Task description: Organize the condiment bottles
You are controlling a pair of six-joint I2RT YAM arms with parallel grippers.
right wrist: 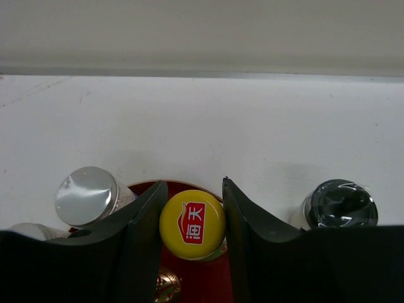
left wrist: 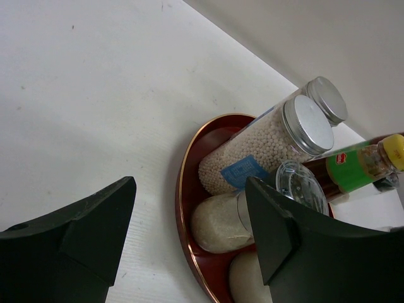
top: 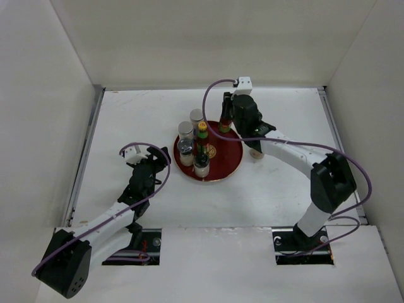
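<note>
- Step in hand: the right claw (right wrist: 194,189) is closed narrowly on a sauce bottle (right wrist: 192,225), one finger at each side just under the cap. The bottle is upright over the far rim of the red plate (top: 228,161). Whether its base rests on the plate or hangs just above it cannot be told.
- Next move, as judged: seat the bottle on a bare part of the plate, release it, and rise straight up, because a silver-capped shaker (right wrist: 86,196) stands just beside it.
- Probably left to do: a black-topped shaker (right wrist: 339,205) stands on the worktop (top: 284,189), just beside the plate and under the right arm.
- The left claw (left wrist: 189,186) is wide open and holds nothing, near the plate's left rim.
- Appearance: the held bottle shows a yellow cap bearing a red emblem with white characters. A second sauce bottle (left wrist: 353,165) on the plate has a dark body and a green neck label. The silver-capped shaker is a clear cylinder filled with pale beads.
</note>
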